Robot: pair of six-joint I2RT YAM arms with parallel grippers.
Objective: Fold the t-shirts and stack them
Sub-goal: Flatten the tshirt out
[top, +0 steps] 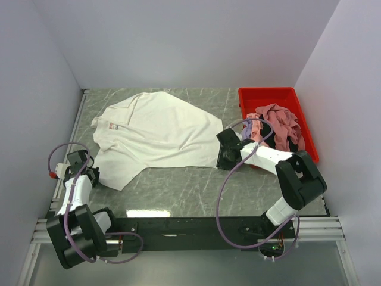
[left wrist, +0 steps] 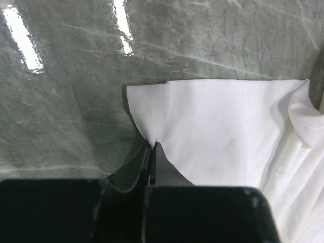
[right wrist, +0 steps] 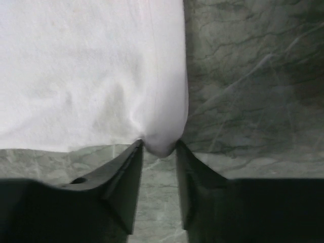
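Tee [top: 158,134] lies flat, long axis left-right between both claws: left claw [left wrist: 152,152] clenched on near-left corner, right claw [right wrist: 159,149] half-closed around right corner fabric.

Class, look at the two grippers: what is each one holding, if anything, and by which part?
The left gripper pinches the white t-shirt at a hem corner. The right gripper is closing around the opposite corner, not yet clamped.

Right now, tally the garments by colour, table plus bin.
White shirt, spread on the table: 1
Pink garments, in the red bin: 2
Lavender garment, in the bin: 1
Black garment, in the bin: 1
Total: 5 visible; the bin pile may hide more.
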